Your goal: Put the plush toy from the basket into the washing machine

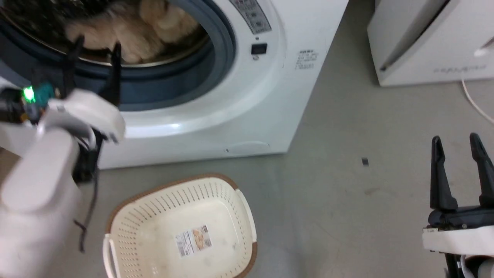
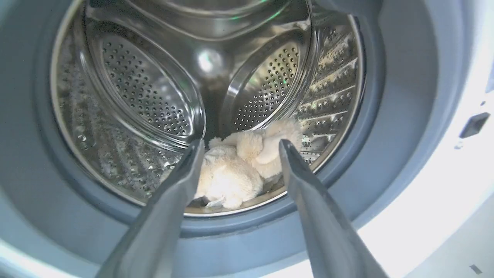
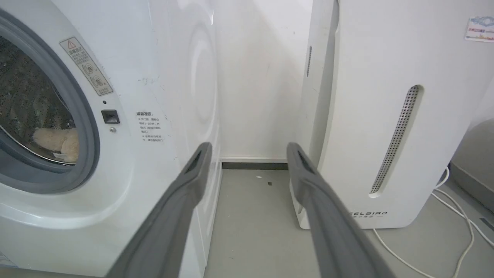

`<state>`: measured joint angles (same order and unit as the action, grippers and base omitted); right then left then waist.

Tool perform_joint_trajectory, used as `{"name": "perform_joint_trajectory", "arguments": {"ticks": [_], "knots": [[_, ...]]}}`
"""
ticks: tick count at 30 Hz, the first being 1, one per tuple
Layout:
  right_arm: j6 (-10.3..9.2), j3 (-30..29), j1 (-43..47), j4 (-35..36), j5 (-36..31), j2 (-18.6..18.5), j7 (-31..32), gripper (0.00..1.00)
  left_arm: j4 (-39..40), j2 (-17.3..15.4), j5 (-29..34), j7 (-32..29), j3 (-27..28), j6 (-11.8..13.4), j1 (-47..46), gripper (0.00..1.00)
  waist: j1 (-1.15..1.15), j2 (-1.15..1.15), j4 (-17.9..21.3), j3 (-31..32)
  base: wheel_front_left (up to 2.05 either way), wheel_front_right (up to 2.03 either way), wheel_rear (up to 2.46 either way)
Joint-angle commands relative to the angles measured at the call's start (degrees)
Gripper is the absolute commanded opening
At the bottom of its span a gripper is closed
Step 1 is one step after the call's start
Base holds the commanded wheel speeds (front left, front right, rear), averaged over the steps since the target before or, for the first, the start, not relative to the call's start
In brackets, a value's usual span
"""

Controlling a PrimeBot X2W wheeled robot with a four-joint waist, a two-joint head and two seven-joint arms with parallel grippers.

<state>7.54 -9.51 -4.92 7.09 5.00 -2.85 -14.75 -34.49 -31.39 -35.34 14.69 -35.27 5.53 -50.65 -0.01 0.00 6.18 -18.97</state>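
Note:
The cream plush toy [image 1: 135, 31] lies inside the steel drum of the washing machine [image 1: 247, 100], near the front lip; it shows too in the left wrist view, plush toy [image 2: 239, 170], and the right wrist view, plush toy [image 3: 58, 141]. My left gripper [image 1: 96, 44] is open with nothing in it, held at the grey gasket just outside the porthole, apart from the toy. The cream basket [image 1: 127, 220] sits on the floor in front of the washer, with only its label inside. My right gripper [image 1: 457, 144] stands open and holds nothing, low at the right above the floor.
A white FEELBIRD-marked appliance [image 3: 386, 116] stands to the right of the washer, with a white cable [image 1: 474, 102] trailing on the grey floor. A narrow gap [image 3: 254, 185] runs between the two machines. A dark cable [image 1: 90, 208] hangs from my left arm beside the basket.

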Motion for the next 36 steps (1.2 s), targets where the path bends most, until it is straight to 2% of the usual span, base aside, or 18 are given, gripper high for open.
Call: {"name": "perform_joint_trajectory", "arguments": {"ticks": [1,8,11,14,19,24,36], "knots": [[-0.05,-0.16,1.01,-0.26,-0.36,-0.03,-0.25,1.00,2.87,0.65,0.54,0.29,1.76,1.19,3.96,1.00,0.01,0.00,-2.87,5.58,0.00,0.00,0.00],[-0.05,-0.13,4.08,-0.61,-1.20,-0.03,-0.25,1.00,20.49,4.56,4.89,0.30,12.92,6.07,24.14,1.00,0.01,0.00,-4.82,11.23,0.00,0.00,0.00],[-0.05,0.22,4.93,-0.76,-1.27,-0.03,-0.25,1.00,25.58,6.43,7.19,0.30,15.98,7.04,31.20,1.00,0.01,0.00,-5.30,12.83,0.00,0.00,0.00],[-0.05,0.24,5.79,-1.17,-1.21,-0.03,-0.25,1.00,28.71,8.34,9.59,0.30,16.93,6.94,37.14,1.00,0.01,0.00,-5.71,14.34,0.00,0.00,0.00],[-0.05,0.74,7.05,-2.00,-0.75,-0.03,-0.25,1.00,30.99,11.18,13.18,0.30,18.08,7.91,44.64,1.00,0.01,0.00,-5.83,16.26,0.00,0.00,0.00],[-0.05,1.78,9.12,-3.00,-0.53,-0.03,-0.25,1.00,30.93,13.48,15.25,0.30,18.46,7.35,50.27,1.00,0.01,0.00,-6.22,18.16,0.00,0.00,0.00],[-0.05,2.95,11.48,-3.96,-0.35,-0.03,-0.25,1.00,28.50,16.80,17.00,0.30,21.26,5.37,53.63,1.00,0.01,0.00,-6.51,19.30,0.00,0.00,0.00]]}}
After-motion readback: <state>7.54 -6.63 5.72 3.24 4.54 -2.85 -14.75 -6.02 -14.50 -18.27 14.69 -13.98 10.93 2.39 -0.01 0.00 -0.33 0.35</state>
